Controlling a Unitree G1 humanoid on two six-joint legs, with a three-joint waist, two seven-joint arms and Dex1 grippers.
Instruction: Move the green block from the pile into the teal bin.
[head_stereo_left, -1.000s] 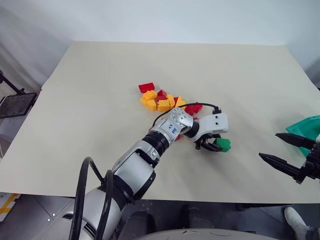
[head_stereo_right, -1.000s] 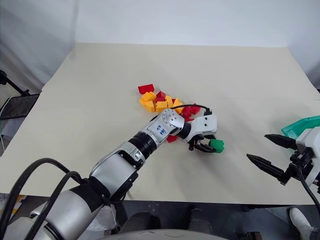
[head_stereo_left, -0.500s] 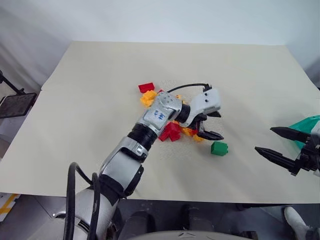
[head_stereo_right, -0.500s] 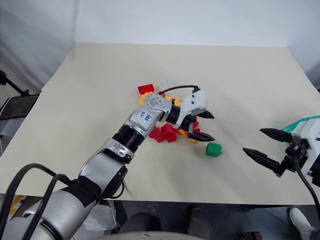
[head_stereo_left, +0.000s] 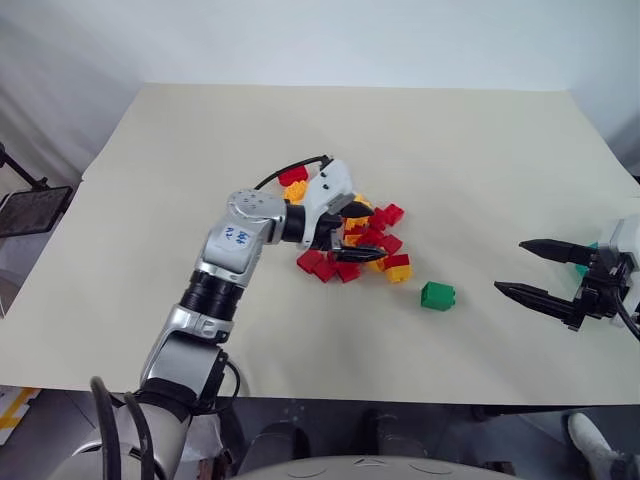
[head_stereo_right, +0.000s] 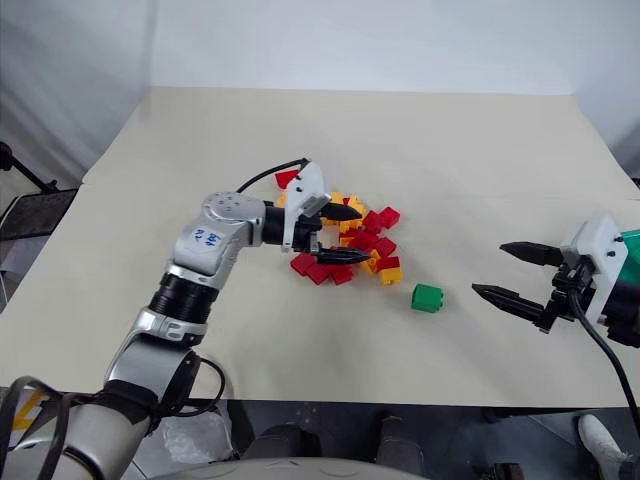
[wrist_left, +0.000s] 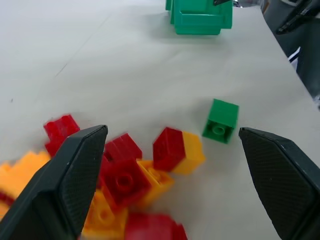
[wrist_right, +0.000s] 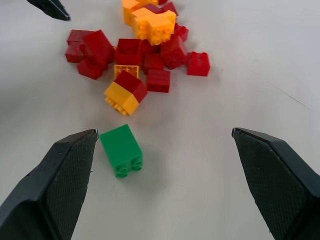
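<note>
The green block (head_stereo_left: 437, 296) lies alone on the table, to the right of the pile (head_stereo_left: 355, 240) of red and yellow bricks and nearer the front edge. My left gripper (head_stereo_left: 360, 235) hangs open over the pile, pointing right, with nothing between its fingers. My right gripper (head_stereo_left: 512, 267) stands open at the table's right side, pointing left at the green block, a short gap away. In the right wrist view the green block (wrist_right: 121, 150) sits near one finger. The teal bin (wrist_left: 200, 22) stands beyond the block, at the far right.
The beige table (head_stereo_left: 200, 150) has wide bare room at the back and on the left. Its front edge runs well below the green block. A black stand (head_stereo_left: 30, 205) sits off the table's left side.
My left gripper opened and left the green block on the table, then drew back left and up over the pile. The visible bricks stayed in place. My right gripper edged toward the block.
</note>
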